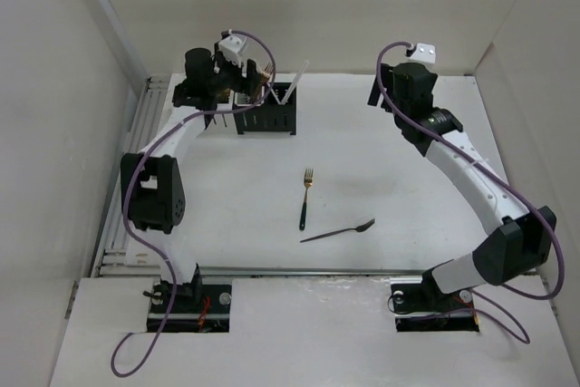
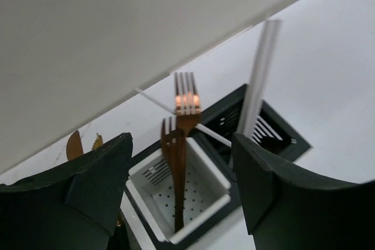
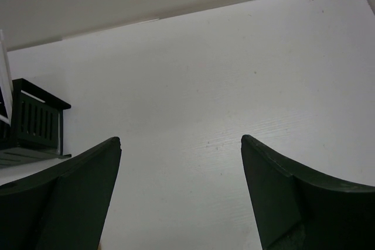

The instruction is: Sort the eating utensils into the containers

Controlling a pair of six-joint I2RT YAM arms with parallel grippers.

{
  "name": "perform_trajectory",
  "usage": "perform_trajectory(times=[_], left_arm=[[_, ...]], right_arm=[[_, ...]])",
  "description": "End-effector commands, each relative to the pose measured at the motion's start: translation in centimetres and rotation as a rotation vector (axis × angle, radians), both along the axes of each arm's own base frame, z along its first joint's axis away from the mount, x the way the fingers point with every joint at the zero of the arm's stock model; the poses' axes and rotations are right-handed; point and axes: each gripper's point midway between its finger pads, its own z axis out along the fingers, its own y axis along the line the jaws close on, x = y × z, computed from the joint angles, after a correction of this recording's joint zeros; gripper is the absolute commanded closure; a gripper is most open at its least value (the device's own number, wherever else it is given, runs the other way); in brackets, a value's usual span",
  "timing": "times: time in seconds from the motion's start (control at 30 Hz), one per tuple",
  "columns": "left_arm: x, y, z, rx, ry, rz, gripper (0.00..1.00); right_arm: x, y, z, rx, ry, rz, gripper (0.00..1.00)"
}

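From above, the left hand point(image 1: 241, 84) covers most of the containers point(image 1: 268, 122). Behind it, a copper fork point(image 2: 74, 143) shows only its tines.

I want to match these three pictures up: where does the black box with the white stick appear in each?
Top view: black box at the back of the table, left of centre.
Left wrist view: black box right of centre, behind the white box.
Right wrist view: black box at the far left edge, mid height.
Shared landmark: the white stick poking out of it.
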Motion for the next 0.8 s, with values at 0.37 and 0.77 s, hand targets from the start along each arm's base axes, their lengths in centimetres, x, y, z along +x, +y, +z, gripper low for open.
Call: perform_trajectory(times=[0.37,0.77], left_arm=[[-21.9,-11.5,-9.7,0.329,0.393,-0.337,0.0],[-29.7,-13.0,-20.3,0.582,0.687,-0.283,0.0]], right_arm=[[-12.3,-3.0,0.8,0.075,-0.036,-0.001,0.11],[-17.2,-5.4,-0.1,0.076,0.0,-0.027,0.11]])
